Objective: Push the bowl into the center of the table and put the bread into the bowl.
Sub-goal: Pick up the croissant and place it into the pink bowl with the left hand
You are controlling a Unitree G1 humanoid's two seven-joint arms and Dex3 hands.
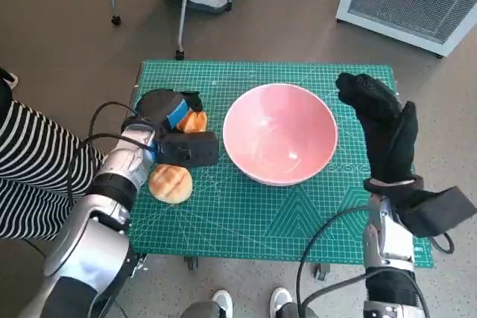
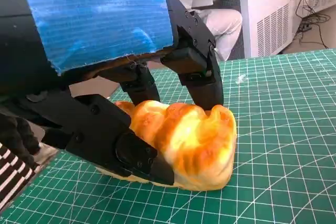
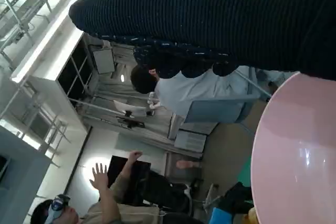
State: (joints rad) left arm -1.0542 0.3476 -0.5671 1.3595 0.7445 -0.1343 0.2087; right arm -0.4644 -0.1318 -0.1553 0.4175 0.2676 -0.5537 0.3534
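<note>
**Bread in left-hand grasp; bowl lies to the right of it**

My left hand [image 1: 173,133] is closed around a piece of bread [image 2: 184,142]. In the left wrist view my black fingers [image 2: 202,80] press down on its top while the thumb side wedges against its lower flank. The bread rests on the green cutting mat [image 1: 246,214] that covers the tabletop; I cannot confirm that it has been lifted clear. It is a golden, lumpy roll, and its long axis runs roughly across my fingers.

My right hand [image 1: 384,128] holds nothing. Its gloved fingers are extended and stand upright just beside the right rim of the pink bowl [image 1: 279,133]. Whether glove and rim touch cannot be determined from either view.

The bowl stands upright and empty near the middle of the mat, so I judge the push to be largely complete.

The governing relation: the bowl lies directly to the right of my left hand, near, with its rim just beyond the held bread. The left hand is the nearer one to the bread and already has it. The next move, in my assessment, calls for a lift high enough to clear the rim, then a short carry rightward.

A second, round bun [image 1: 171,183] sits on the mat close to my left wrist, untouched.

Risk noted: the soft bread may deform under pressure.
</note>
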